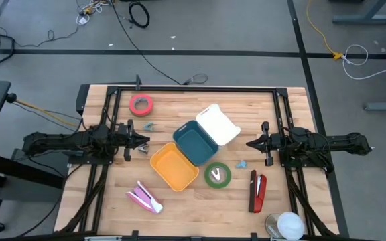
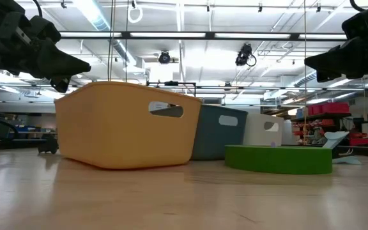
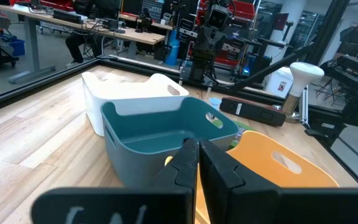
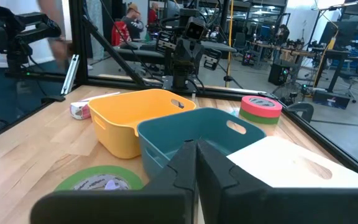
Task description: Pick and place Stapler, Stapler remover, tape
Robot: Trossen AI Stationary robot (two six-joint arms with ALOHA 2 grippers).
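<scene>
1. We see both arms hovering clear of the teal bin (image 1: 194,141): left fingers (image 1: 146,140) together and empty, right fingers (image 1: 250,143) likewise.
2. The stapler (image 1: 257,191) lies right of the teal bin, the green tape (image 1: 217,175) just beside it, the red tape (image 1: 141,104) beyond it.
3. We advise parting the right fingers before descending, then gripping the stapler across its narrow body.

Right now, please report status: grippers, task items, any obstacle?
Left gripper shut, empty, left of the bins. Right gripper shut, empty, right of them. Red stapler, green tape, red tape on table, untouched. Nothing blocking.
</scene>
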